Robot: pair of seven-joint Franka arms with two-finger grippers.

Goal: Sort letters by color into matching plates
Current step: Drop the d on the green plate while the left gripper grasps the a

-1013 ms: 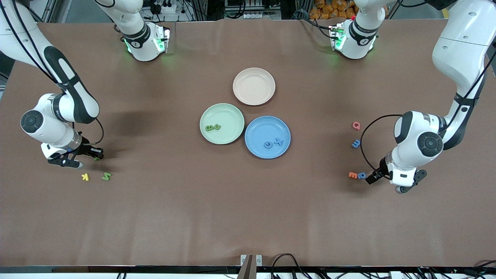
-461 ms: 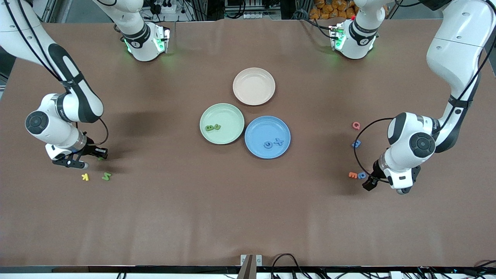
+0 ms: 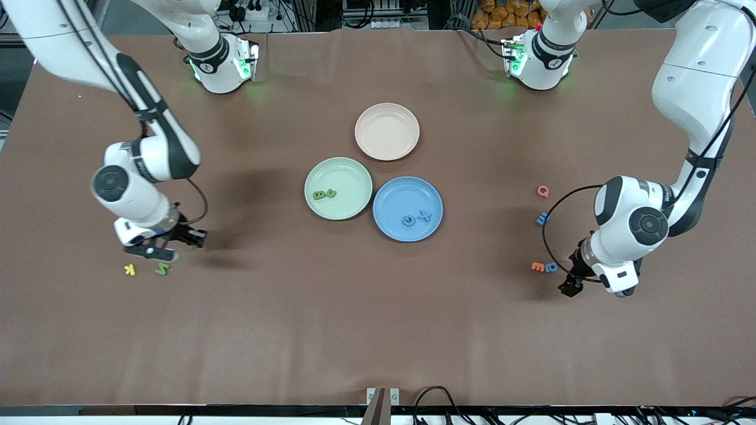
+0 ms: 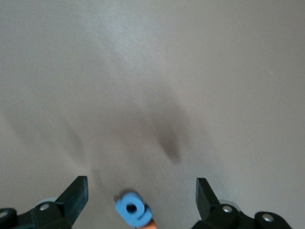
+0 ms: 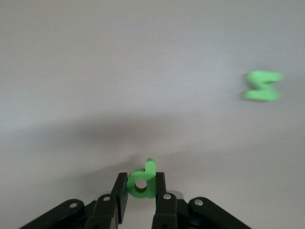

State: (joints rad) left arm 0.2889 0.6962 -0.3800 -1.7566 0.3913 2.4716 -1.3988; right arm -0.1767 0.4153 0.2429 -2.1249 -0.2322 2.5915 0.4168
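Brown table (image 3: 331, 307): right gripper (image 5: 141, 200) clamps green letter (image 5: 142, 180); left gripper (image 4: 142, 193) spread above blue letter (image 4: 131, 208).

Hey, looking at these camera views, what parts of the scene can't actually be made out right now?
- Front view: the green letter held by the right gripper is mostly hidden by the fingers; only the right wrist view shows it clearly.
- Left wrist view: the orange letter beside the blue letter is cut off by the frame edge.
- Right wrist view: the loose green letter is blurred, its shape unclear.
- Front view: the letters in the green plate are too small to read.
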